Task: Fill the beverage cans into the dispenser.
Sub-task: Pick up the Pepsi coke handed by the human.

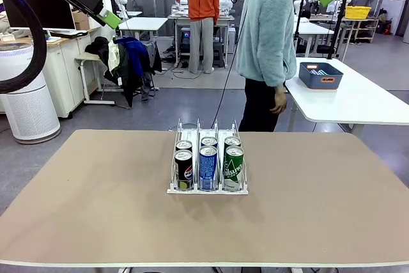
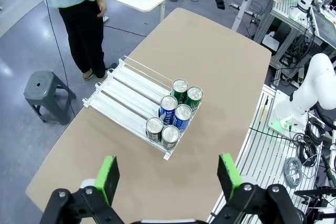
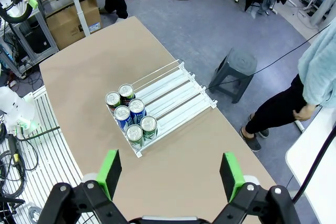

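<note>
The dispenser [image 1: 176, 137] sits at the middle of the tan table's far edge, its three lanes running away from me. Several beverage cans stand upright at its near end, two per lane: black Pepsi cans [image 1: 184, 169] on the left, blue ones [image 1: 208, 167] in the middle, green ones [image 1: 233, 167] on the right. The far halves of the lanes [image 2: 126, 85] are bare. My left gripper [image 2: 169, 176] hangs high above the table, open and holding nothing. My right gripper [image 3: 170, 173] is likewise high up and open, the cans [image 3: 131, 113] far below it.
A person in a light teal fleece [image 1: 265, 30] stands just beyond the table's far edge, one hand [image 1: 279, 102] hanging down. A blue bin [image 1: 321, 75] rests on a white table at the right. A grey stool [image 2: 46, 95] stands by the far edge.
</note>
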`<state>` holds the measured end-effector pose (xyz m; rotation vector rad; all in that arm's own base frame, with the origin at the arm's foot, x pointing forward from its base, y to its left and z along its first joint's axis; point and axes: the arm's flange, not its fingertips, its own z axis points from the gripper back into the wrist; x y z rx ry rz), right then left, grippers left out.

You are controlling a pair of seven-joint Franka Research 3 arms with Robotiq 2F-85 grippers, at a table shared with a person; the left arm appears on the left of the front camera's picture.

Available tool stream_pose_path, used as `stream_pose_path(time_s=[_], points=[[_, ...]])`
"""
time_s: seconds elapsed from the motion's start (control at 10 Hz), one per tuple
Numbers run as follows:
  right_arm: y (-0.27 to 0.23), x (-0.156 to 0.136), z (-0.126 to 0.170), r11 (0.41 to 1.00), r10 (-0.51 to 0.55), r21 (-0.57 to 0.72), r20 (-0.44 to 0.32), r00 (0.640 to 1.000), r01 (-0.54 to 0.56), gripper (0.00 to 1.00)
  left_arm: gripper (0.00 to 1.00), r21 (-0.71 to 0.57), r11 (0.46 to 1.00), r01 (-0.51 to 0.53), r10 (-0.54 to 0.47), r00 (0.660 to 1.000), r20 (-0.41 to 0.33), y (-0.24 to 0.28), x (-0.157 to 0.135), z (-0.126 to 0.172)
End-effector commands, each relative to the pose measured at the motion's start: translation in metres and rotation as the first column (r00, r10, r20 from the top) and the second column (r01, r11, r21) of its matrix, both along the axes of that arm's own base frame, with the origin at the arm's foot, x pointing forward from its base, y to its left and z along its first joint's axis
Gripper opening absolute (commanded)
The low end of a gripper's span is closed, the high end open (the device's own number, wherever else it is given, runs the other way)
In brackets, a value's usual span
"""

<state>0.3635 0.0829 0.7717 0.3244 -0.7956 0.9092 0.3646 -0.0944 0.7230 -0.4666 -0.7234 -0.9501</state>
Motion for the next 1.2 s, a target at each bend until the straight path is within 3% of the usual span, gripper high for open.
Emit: stream_pose_path(time_s=[0.0,1.1], points=[[-0.0003,-0.0013,-0.0004,1.0,0.0,0.001,-0.001,1.0,0.0,1.0,1.0,0.0,1.0,-0.001,0.001,1.0,-0.002,0.0005,0.0,-0.0008],[-0.0003,-0.0013,-0.0004,1.0,0.0,0.001,-0.001,1.0,0.0,1.0,1.0,0.0,1.0,-0.001,0.001,1.0,-0.002,0.0005,0.0,-0.0008]])
